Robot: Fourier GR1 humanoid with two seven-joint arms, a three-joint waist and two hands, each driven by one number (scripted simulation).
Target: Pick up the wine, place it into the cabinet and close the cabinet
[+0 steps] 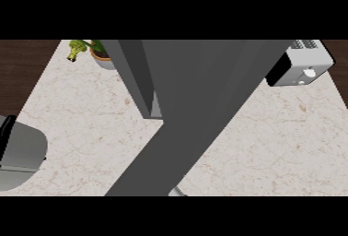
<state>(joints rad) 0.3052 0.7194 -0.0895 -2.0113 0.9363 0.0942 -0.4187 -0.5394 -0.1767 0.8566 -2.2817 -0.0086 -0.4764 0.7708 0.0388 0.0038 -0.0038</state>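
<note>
The dark grey cabinet [204, 69] fills the middle of the head view. Its door [170, 152] stands swung out toward me and runs down to the lower edge. No wine bottle shows anywhere; the cabinet and door hide whatever is behind them. A rounded grey and black object stands at the left edge. The right hand does not show. A small grey bit [178, 191] peeks out under the door's lower end.
A white and black toaster [299, 67] stands at the back right of the marble counter [272, 147]. A potted plant [92, 51] sits at the back left, close to the cabinet. Dark wood floor borders the counter on both sides.
</note>
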